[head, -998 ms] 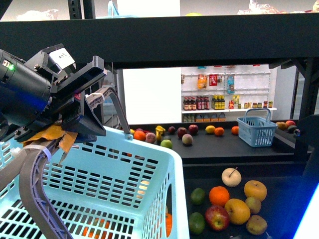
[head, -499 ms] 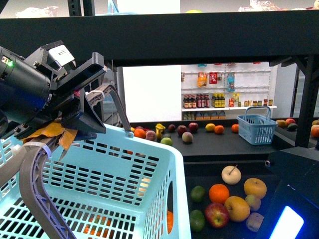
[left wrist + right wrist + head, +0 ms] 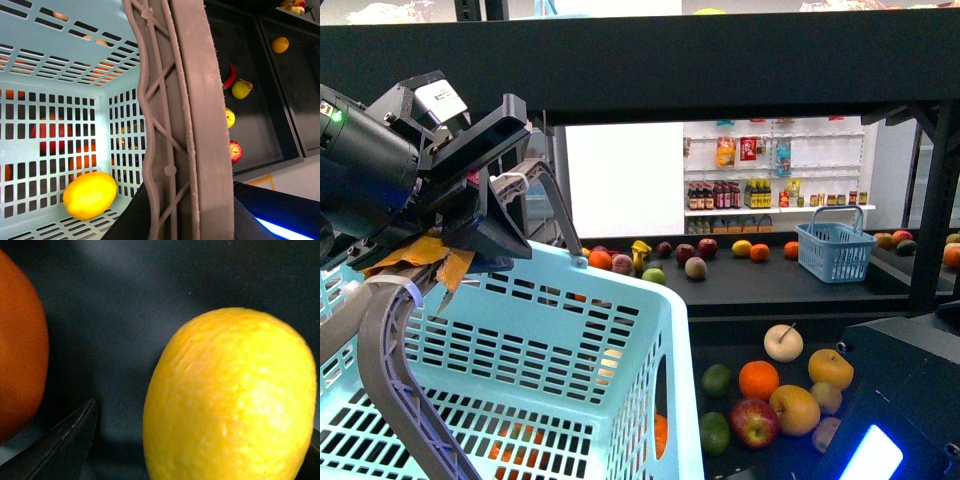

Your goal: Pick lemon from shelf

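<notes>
In the right wrist view the lemon (image 3: 230,395) fills the picture, bright yellow and dimpled, lying on the dark shelf tier (image 3: 150,305). My right gripper (image 3: 202,420) is open, one finger (image 3: 55,450) to one side of the lemon and the other just showing at the picture's edge. The lemon lies between them, apart from the finger that shows. In the front view the right arm (image 3: 895,400) covers that spot. My left gripper (image 3: 470,230) is shut on the grey basket handle (image 3: 190,120) of the light blue basket (image 3: 620,330).
A red-orange fruit (image 3: 20,350) lies close beside the lemon. An orange (image 3: 758,379), apples (image 3: 794,408) and limes (image 3: 716,379) crowd the lower tier. A yellow oval fruit (image 3: 90,195) lies inside the basket. The shelf's black upper tier (image 3: 670,70) hangs overhead; a small blue basket (image 3: 835,250) stands further back.
The right arm has come further into the lower right of the front view, covering more of the fruit. The left gripper and basket have barely moved.
</notes>
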`<action>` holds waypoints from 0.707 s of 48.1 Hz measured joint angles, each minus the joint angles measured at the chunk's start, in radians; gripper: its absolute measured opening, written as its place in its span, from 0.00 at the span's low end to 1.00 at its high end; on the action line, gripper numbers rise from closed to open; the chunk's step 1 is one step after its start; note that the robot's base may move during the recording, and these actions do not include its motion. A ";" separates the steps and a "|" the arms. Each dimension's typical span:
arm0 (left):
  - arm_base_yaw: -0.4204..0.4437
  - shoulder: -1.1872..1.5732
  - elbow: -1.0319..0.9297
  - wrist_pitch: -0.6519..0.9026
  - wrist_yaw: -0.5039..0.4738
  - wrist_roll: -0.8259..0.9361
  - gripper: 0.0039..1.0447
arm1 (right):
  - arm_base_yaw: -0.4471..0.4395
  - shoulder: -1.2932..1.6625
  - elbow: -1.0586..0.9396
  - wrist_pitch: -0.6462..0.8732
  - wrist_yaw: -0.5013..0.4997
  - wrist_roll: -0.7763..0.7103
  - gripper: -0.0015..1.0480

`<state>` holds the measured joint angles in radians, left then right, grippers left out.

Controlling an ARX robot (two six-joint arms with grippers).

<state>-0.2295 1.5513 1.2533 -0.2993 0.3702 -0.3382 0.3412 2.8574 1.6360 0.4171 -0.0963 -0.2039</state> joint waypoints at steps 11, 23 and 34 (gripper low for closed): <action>0.000 0.000 0.000 0.000 0.000 0.000 0.16 | -0.008 0.003 0.005 0.001 0.002 0.000 0.52; 0.000 0.000 0.000 0.000 0.000 0.000 0.16 | -0.060 -0.067 -0.075 0.003 0.018 -0.010 0.52; 0.000 0.000 0.000 0.000 0.000 0.000 0.16 | -0.148 -0.213 -0.179 0.029 0.004 -0.014 0.52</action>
<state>-0.2295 1.5513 1.2533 -0.2993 0.3706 -0.3382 0.1928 2.6446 1.4574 0.4465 -0.0925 -0.2180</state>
